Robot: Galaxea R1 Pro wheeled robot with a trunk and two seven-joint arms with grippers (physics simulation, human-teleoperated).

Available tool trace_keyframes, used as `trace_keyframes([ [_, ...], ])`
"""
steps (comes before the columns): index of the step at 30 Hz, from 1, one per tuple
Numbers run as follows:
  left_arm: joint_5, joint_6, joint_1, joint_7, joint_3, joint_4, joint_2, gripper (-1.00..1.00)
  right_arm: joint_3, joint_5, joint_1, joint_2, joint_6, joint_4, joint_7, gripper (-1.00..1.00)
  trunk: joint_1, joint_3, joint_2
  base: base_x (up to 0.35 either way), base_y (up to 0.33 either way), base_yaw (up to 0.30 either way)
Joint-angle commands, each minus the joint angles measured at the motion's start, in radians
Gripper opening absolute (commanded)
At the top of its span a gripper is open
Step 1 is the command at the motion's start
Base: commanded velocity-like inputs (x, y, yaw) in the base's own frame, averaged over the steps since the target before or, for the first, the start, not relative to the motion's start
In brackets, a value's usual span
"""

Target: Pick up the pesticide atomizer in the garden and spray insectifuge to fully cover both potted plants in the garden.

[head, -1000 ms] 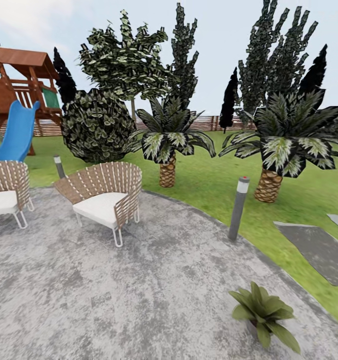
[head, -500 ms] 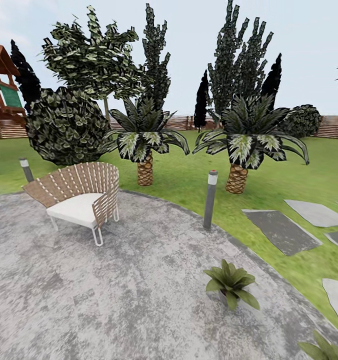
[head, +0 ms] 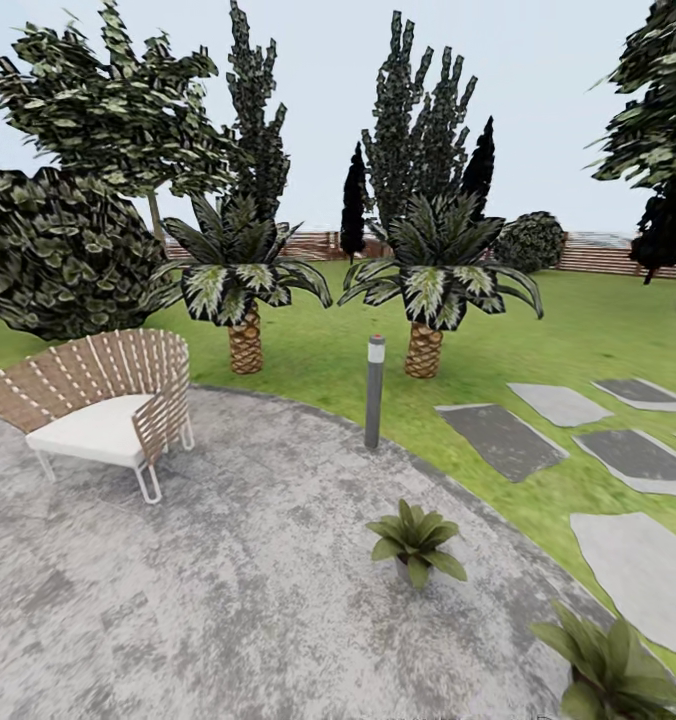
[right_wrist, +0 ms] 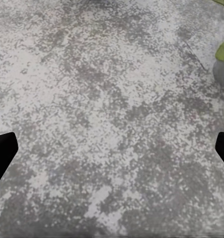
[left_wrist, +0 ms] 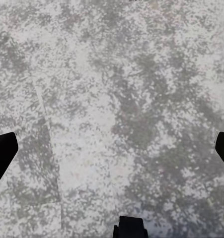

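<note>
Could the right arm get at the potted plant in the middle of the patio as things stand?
Probably not yet. The potted plant sits out on the patio ahead, nothing blocking it, but the open right gripper hangs over bare paving.

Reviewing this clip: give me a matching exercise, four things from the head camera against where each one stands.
Things:
1. wicker chair
2. lamp post
3. small potted plant
4. stepping stones

Places:
A. set flat in the lawn at the right
B. at the patio's edge, where paving meets grass
C. on the paving, left side
D. on the paving, near the middle, below the post

Pairs: 1-C, 2-B, 3-D, 4-A
</note>
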Motion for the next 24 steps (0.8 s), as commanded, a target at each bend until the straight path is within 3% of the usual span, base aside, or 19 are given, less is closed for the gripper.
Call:
trace_keyframes([
  [1, 0.001, -0.003, 0.0, 0.0, 0.001, 0.0, 0.0, 1.0, -0.002, 0.0, -0.001, 0.0, -0.003, 0.001, 0.0, 1.0, 0.0, -0.001, -0.001, -0.02, 0.0, -0.299],
  [24, 0.0, -0.003, 0.0, -0.001, 0.001, -0.001, 0.0, 1.0, -0.002, 0.0, -0.001, 0.0, -0.004, 0.001, 0.0, 1.0, 0.0, -0.001, -0.001, -0.002, -0.008, -0.298],
])
